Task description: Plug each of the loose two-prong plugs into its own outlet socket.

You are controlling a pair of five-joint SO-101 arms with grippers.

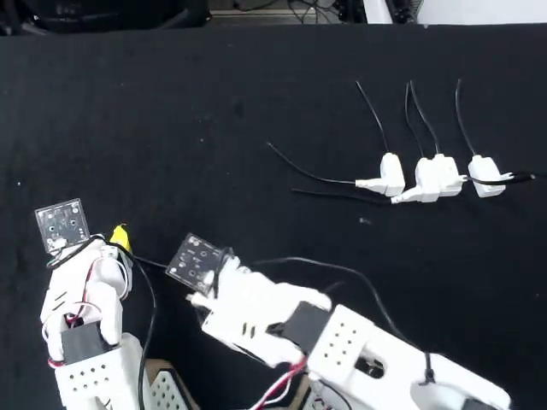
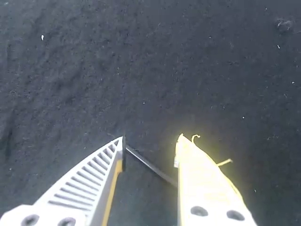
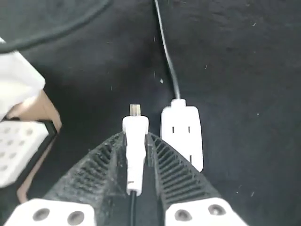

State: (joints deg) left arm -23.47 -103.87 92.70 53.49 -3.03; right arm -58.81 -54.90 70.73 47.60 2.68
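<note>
Between the ribbed black fingers of my right gripper sits a white plug, pinched by its sides with the jaws closed down to its width. Its metal tip sticks out past my fingertips, and its black lead runs back between the fingers. Just beside that gripper, next to one finger and not touching the plug, a white outlet socket lies flat on the black table with its two slots facing up. Its thin black cord runs straight away from me. On the gripper's other side, near but apart, is a white perforated block with a brown piece against it.

My left gripper hangs over the table with its jaws apart and nothing in them. One finger is white and ribbed, the other wrapped in yellow. A thin black wire crosses the gap farther back, behind the tips.

Well apart from both grippers, out ahead of my right arm, a row of white plug pieces with black cords lies on the table. I cannot tell which of them are joined.
</note>
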